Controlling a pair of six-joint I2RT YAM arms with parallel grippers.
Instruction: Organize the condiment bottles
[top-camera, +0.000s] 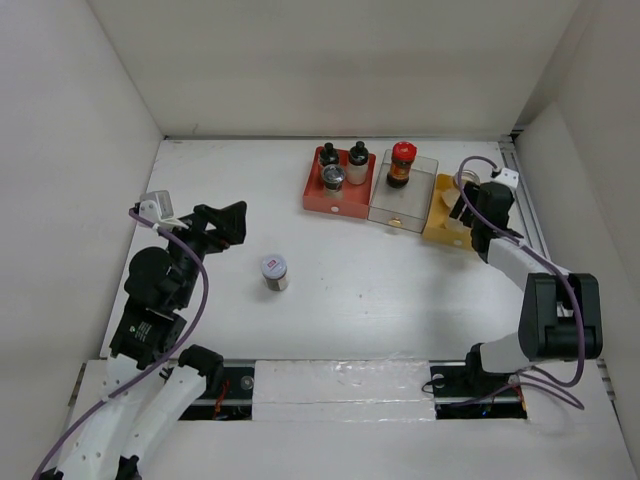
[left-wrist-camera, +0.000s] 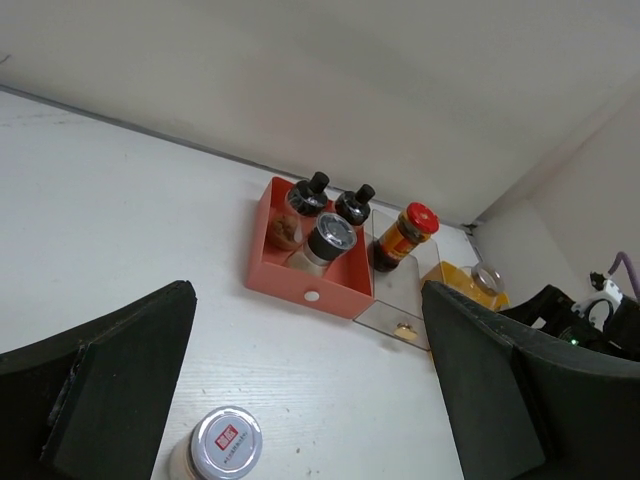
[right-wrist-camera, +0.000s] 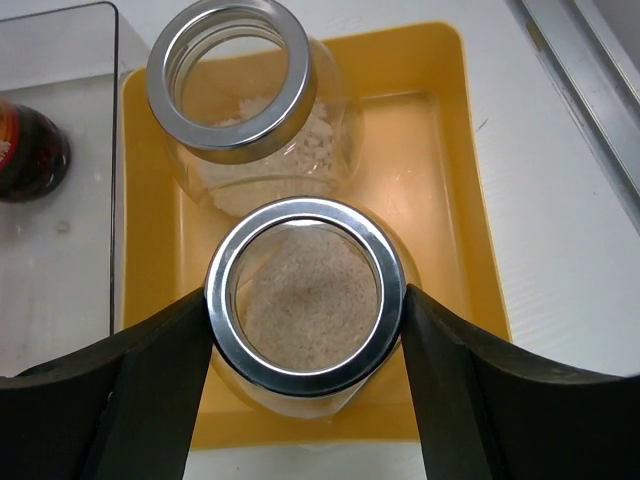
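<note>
1. Table is carrying three trays side by side at its far right
2. Left gripper is hanging spread and empty near a white-capped jar standing alone on the table
3. Right gripper is opening around the nearer silver-rimmed jar in the yellow tray, just in front of a second jar
4. Red tray is holding two black-capped bottles and a silver-capped bottle
5. Clear tray is holding a red-capped dark bottle
</note>
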